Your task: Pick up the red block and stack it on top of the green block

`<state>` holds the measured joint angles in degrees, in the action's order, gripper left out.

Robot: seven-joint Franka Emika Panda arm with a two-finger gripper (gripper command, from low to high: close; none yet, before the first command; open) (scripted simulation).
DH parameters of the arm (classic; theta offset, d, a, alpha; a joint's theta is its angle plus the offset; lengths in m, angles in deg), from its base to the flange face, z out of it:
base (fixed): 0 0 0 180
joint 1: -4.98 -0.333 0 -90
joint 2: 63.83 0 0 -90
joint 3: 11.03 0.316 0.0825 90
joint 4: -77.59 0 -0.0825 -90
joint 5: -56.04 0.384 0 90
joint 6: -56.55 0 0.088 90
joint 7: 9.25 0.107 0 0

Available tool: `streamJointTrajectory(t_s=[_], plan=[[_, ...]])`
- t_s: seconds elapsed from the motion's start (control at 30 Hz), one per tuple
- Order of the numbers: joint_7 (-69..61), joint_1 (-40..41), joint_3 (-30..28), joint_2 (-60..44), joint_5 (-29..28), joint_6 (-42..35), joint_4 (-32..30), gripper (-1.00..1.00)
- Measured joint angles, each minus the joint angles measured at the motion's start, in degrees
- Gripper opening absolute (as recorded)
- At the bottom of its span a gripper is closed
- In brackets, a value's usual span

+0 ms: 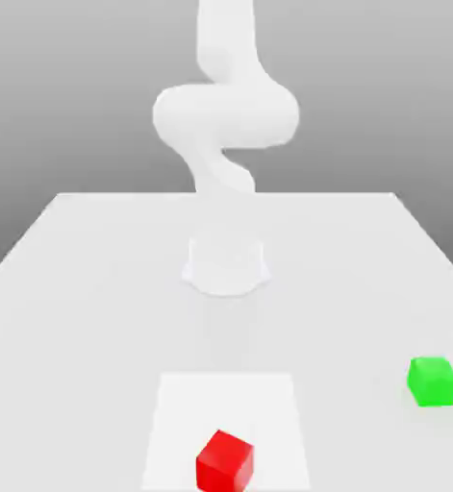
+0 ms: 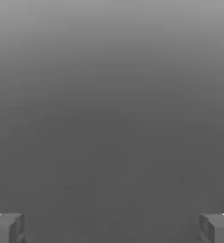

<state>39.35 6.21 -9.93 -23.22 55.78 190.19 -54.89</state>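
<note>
The red block (image 1: 224, 461) is a small bright red cube on the white table (image 1: 95, 288), near the front edge at the middle. The green block (image 1: 433, 381), a cube of like size, sits apart from it towards the exterior view's right. The two cubes do not touch. In the hand view my gripper (image 2: 112, 228) is open, its grey fingertips (image 2: 7, 228) far apart with nothing between them, facing a plain grey backdrop. My white arm (image 1: 225, 115) rises and coils above its base (image 1: 226, 265), well behind both cubes.
A paler square patch (image 1: 172, 423) marks the table surface under and around the red block. The table's edges run at the exterior view's left, right and back. The arm's round base stands mid-table.
</note>
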Motion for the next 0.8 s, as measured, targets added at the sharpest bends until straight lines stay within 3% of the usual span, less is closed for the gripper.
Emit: streamJointTrajectory(t_s=[0.4,0.8], plan=[[14.2,4.8,4.5,-25.3,-2.4,9.0,-3.4,0.00],[27.2,5.4,4.9,-50.1,-3.3,17.9,-6.7,0.00]])
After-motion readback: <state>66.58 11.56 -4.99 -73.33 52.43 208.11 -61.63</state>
